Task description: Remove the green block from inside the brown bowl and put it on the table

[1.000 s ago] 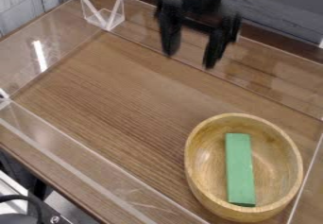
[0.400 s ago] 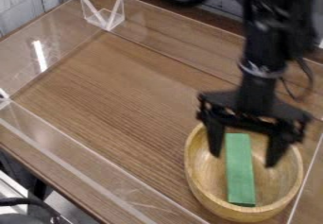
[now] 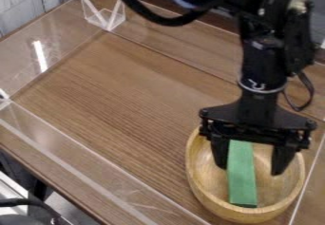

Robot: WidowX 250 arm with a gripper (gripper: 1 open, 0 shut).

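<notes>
Camera view: gripper point(image 3: 256, 152) points down, fingers spread wide, holding nothing. Green block point(image 3: 241, 172) lies flat in brown bowl point(image 3: 210, 174), directly below and between the fingertips, running lengthwise toward you. Risk: your fingers look v. close to the rim; clip it on descent and the bowl shifts on the table point(image 3: 114, 96), or the block skews when you close.

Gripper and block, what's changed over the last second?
The gripper came from the far side of the table toward the camera and down over the bowl, open, fingers either side of the block. Nothing gripped yet. Block and bowl stayed put.
</notes>
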